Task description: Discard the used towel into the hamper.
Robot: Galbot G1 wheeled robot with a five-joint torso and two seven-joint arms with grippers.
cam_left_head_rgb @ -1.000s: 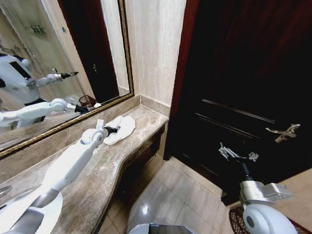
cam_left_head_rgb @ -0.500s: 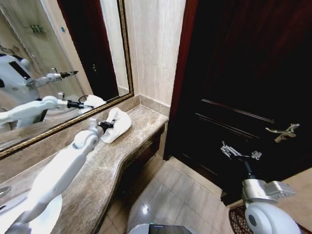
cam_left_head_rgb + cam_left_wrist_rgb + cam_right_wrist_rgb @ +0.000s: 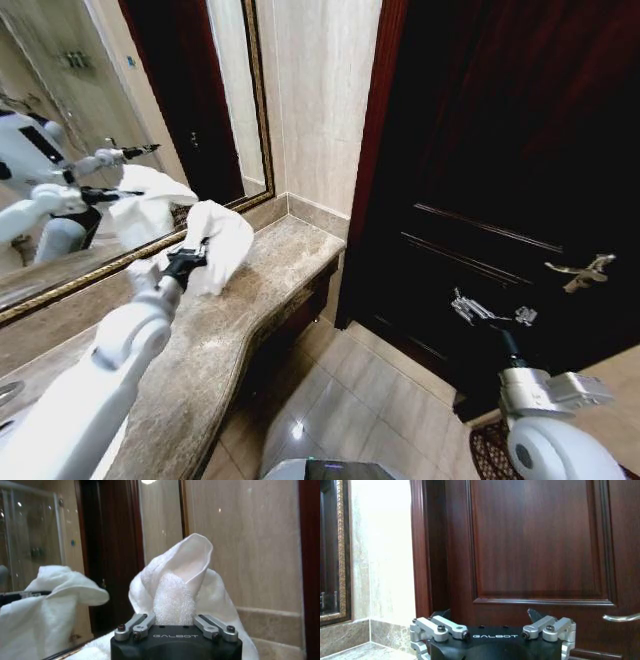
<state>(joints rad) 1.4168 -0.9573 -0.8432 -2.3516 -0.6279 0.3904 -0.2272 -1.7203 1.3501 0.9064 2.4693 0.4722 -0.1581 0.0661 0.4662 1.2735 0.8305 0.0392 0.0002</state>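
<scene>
My left gripper (image 3: 195,252) is shut on the white towel (image 3: 222,240) and holds it in the air above the marble counter (image 3: 270,290). In the left wrist view the towel (image 3: 182,588) stands bunched up between the fingers of the left gripper (image 3: 175,624). Over the floor at the right, my right gripper (image 3: 490,312) hangs open in front of the dark door; it is empty in the right wrist view (image 3: 492,624). A bit of the hamper's dark red-brown weave (image 3: 483,452) shows at the bottom right, beside my right arm.
A gold-framed mirror (image 3: 100,130) behind the counter reflects my arms and the towel. The dark wooden door (image 3: 500,150) with a metal handle (image 3: 585,270) closes the right side. Tiled floor (image 3: 350,400) lies between counter and door.
My left gripper has lifted the towel off the counter and drawn it up and back toward me. The right arm has barely moved.
</scene>
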